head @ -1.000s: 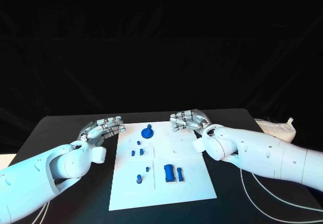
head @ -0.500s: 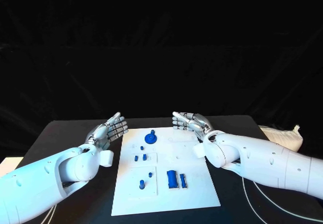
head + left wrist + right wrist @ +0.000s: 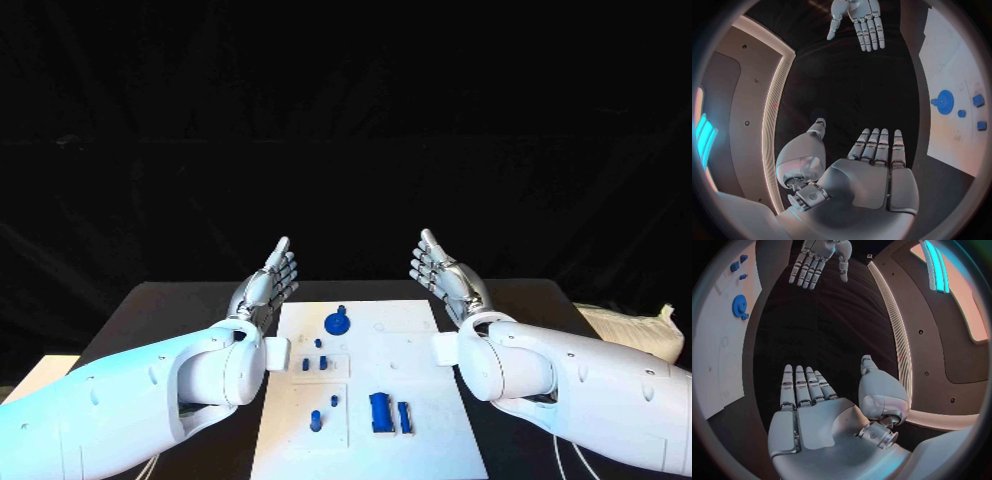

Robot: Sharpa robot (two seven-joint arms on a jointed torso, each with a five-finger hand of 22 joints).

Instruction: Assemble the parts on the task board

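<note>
I hold both silver many-fingered hands raised off black surface, flanking white rectangular task board (image 3: 368, 395): left hand (image 3: 267, 283) beside its left edge, right hand (image 3: 449, 277) beside its right edge. Fingers (image 3: 878, 146) straight, wide, holding nothing; palms face each other, so board stays unobstructed. Small blue parts on board: round gear-like piece (image 3: 338, 323) at far end, small pegs (image 3: 313, 364) mid-board, two upright blocks (image 3: 389, 412) near end. Assembly stage: cannot judge.

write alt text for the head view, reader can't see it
Both hands, left hand and right hand, are raised with fingers straight, holding nothing, flanking the white task board. A blue gear and smaller blue parts sit on it.
</note>
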